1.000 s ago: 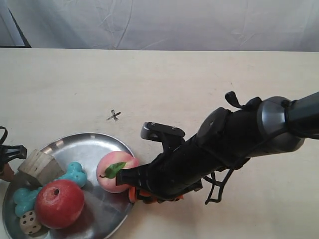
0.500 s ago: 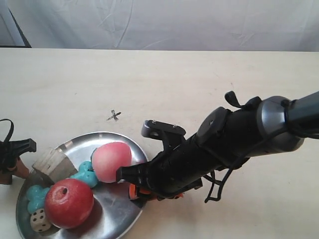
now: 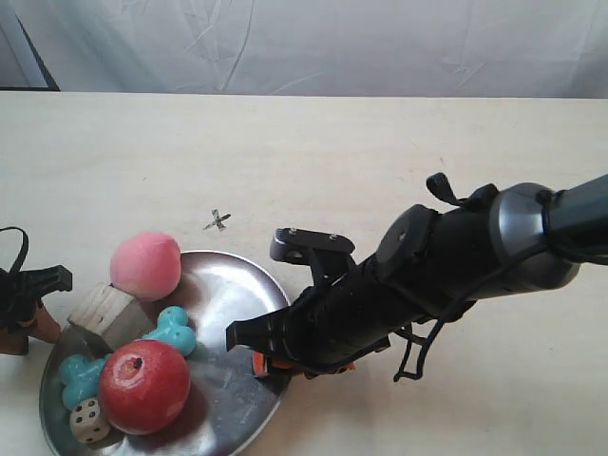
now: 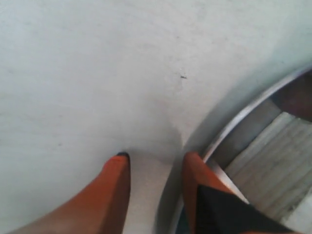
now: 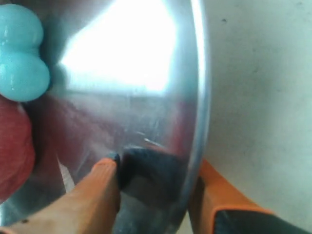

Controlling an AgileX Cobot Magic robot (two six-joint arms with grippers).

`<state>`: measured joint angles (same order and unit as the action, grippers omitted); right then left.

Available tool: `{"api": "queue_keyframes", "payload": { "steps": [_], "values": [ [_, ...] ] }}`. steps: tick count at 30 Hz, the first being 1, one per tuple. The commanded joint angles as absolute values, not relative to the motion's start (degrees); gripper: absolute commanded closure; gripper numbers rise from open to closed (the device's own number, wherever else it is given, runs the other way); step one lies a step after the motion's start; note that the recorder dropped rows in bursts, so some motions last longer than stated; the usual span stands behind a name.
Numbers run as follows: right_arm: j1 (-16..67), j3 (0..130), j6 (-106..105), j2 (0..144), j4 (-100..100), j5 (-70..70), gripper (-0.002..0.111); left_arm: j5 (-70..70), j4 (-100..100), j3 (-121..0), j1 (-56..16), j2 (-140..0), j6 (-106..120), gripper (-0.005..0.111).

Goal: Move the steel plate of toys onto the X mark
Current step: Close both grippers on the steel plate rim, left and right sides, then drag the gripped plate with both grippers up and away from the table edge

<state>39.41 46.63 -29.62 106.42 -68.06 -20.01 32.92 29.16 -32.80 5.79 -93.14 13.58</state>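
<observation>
The steel plate (image 3: 228, 294) lies at the lower left. It holds the red apple (image 3: 144, 387), the turquoise bone (image 3: 176, 330), the wooden cube (image 3: 104, 313) and the die (image 3: 88, 419). The pink peach (image 3: 145, 265) sits at its far rim; I cannot tell if it is inside. The X mark (image 3: 218, 220) is just beyond the plate. My right gripper (image 5: 156, 163) is part open astride the plate's rim (image 5: 197, 73), one finger inside and one under. My left gripper (image 4: 157, 156) is open, with the opposite rim (image 4: 253, 105) beside one finger.
The right arm (image 3: 446, 266) reaches in from the exterior view's right and lies low over the table (image 3: 380, 161). A white cloth backdrop (image 3: 313, 47) runs along the far edge. The left gripper (image 3: 38, 285) sits at the exterior view's left edge.
The plate has slid towards the exterior view's right and towards the X mark. The peach rolled from the right gripper's side across to the far left rim. The left gripper followed.
</observation>
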Motion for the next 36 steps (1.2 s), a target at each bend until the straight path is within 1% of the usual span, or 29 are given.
{"api": "queue_keyframes", "payload": {
  "steps": [1, 2, 4, 6, 7, 10, 15, 18, 23, 30, 36],
  "values": [
    [39.4, 46.6, -30.0, 106.5, -66.4, -19.7, 0.077, 34.5, 27.7, -31.4, 5.5, -94.6, 13.9, 0.071],
    [39.4, 46.6, -30.0, 106.5, -65.8, -19.7, 0.084, 34.7, 27.8, -31.4, 5.5, -94.6, 13.9, 0.071],
    [39.4, 46.6, -30.0, 106.5, -64.6, -19.7, 0.093, 35.0, 28.1, -31.4, 5.5, -94.6, 13.9, 0.071],
    [39.4, 46.6, -30.0, 106.5, -64.4, -19.7, 0.099, 35.2, 28.2, -31.4, 5.5, -94.6, 13.9, 0.071],
    [39.4, 46.6, -30.0, 106.5, -64.4, -19.7, 0.100, 35.4, 28.3, -31.4, 5.5, -94.6, 13.9, 0.071],
    [39.4, 46.6, -30.0, 106.5, -64.1, -19.7, 0.099, 36.4, 28.6, -31.8, 5.5, -94.2, 13.9, 0.071],
    [39.4, 46.6, -30.0, 106.5, -63.0, -19.5, 0.094, 38.1, 28.6, -32.8, 5.5, -92.4, 14.0, 0.071],
    [39.4, 46.6, -30.0, 106.5, -63.0, -19.5, 0.094, 39.1, 29.5, -32.8, 5.5, -92.4, 15.0, 0.071],
    [39.4, 46.6, -30.0, 106.5, -63.0, -19.5, 0.094, 41.7, 36.7, -32.8, 5.5, -93.0, 23.0, 0.071],
    [39.4, 46.6, -30.0, 106.5, -63.0, -19.6, 0.094, 41.0, 36.5, -32.8, 5.5, -93.0, 23.2, 0.071],
    [39.4, 46.6, -30.0, 106.5, -63.0, -19.6, 0.094, 40.4, 34.1, -32.8, 5.5, -93.9, 22.9, 0.079]
  ]
}}
